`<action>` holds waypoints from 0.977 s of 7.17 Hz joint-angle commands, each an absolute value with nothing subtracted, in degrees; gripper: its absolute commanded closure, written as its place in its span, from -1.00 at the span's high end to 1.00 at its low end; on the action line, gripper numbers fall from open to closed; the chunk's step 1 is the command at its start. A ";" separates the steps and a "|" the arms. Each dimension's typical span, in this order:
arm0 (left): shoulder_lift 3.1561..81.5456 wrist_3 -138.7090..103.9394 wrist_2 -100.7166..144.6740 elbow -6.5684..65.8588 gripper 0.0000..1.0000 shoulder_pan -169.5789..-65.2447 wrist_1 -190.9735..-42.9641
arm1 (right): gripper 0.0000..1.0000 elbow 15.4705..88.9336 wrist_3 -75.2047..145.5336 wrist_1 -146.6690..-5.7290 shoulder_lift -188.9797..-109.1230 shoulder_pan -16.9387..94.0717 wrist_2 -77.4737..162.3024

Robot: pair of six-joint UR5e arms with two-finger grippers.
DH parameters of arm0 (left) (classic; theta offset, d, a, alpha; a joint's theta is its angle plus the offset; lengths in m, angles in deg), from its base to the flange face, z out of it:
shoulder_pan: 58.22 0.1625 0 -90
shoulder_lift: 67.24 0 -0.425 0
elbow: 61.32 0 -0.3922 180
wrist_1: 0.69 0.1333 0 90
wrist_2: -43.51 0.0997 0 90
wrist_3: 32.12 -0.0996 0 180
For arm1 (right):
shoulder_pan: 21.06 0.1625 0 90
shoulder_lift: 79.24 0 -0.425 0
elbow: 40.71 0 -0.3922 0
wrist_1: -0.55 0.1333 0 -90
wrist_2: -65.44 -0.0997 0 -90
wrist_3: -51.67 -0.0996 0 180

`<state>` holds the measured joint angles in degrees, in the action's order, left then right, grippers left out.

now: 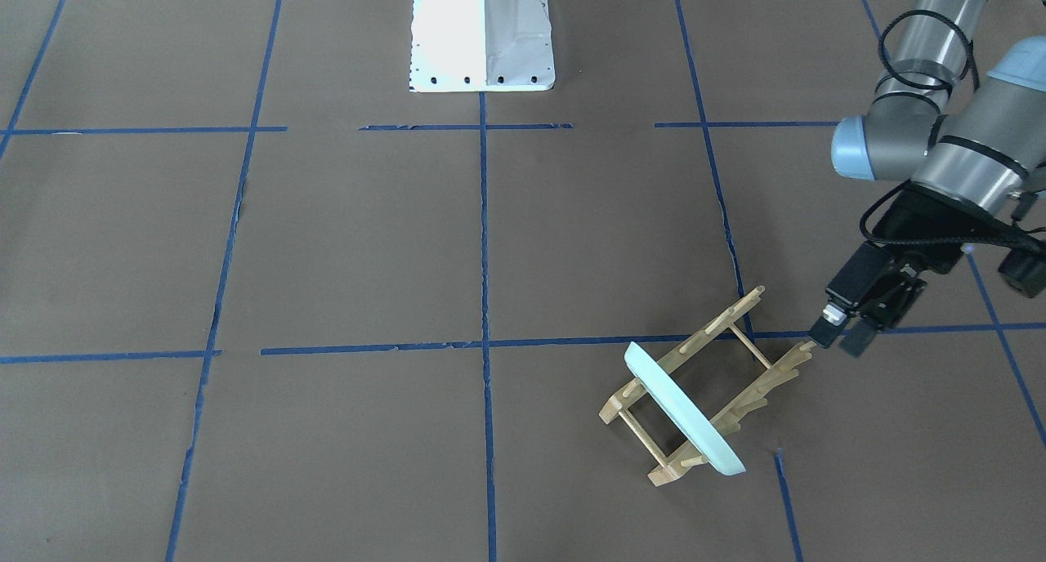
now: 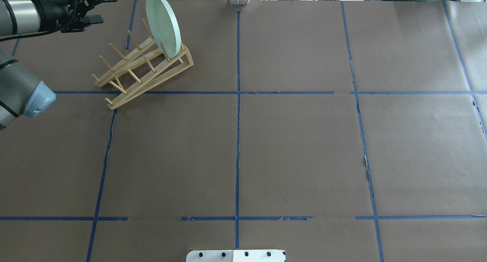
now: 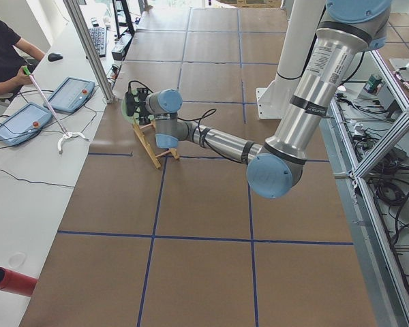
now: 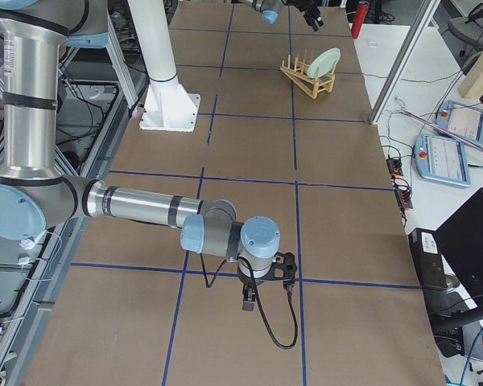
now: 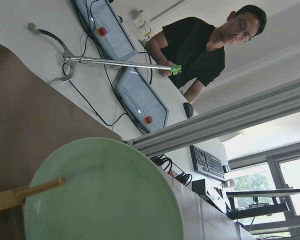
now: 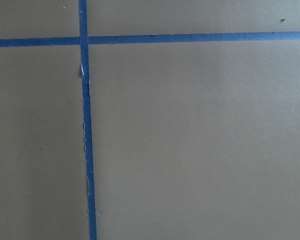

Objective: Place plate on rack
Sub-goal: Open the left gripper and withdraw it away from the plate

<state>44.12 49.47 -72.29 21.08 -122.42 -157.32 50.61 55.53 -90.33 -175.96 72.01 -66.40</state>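
Observation:
The pale mint-green plate (image 1: 685, 411) stands on edge between the pegs at one end of the light-wood rack (image 1: 768, 382). In the overhead view the plate (image 2: 163, 24) leans upright at the rack's (image 2: 144, 69) far end. My left gripper (image 1: 842, 337) is open and empty, just off the rack's other end and clear of the plate. It also shows in the overhead view (image 2: 101, 7). The left wrist view looks at the plate's face (image 5: 105, 195) past a peg (image 5: 27, 192). My right gripper (image 4: 266, 281) hangs low over the bare table far from the rack; I cannot tell whether it is open or shut.
The robot's white base (image 1: 482, 39) stands at the table's middle edge. Blue tape lines (image 6: 85, 125) grid the brown table. An operator (image 5: 205, 45) sits beyond the table's far edge with a grabber stick (image 5: 115, 62) and tablets. A red cylinder (image 3: 13, 281) lies on the side bench.

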 commanded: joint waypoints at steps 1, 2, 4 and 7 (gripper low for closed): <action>39.22 23.97 -80.58 21.29 1.00 -130.79 -142.58 | 1.00 50.61 55.53 -90.33 -175.92 72.01 -66.40; 35.45 14.74 -80.68 21.03 1.00 -132.73 -140.11 | 1.00 50.61 55.53 -90.33 -175.92 72.01 -66.40; 30.16 -10.99 -80.77 23.12 1.00 -139.13 -125.07 | 1.00 50.61 55.53 -90.33 -175.92 72.01 -66.40; 29.88 -31.75 -87.57 30.47 1.00 -150.40 -94.63 | 1.00 50.61 55.53 -90.33 -175.92 72.01 -66.40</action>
<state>30.48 -26.09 -83.27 26.31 -147.23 -105.97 50.61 55.53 -90.33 -175.92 72.01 -66.40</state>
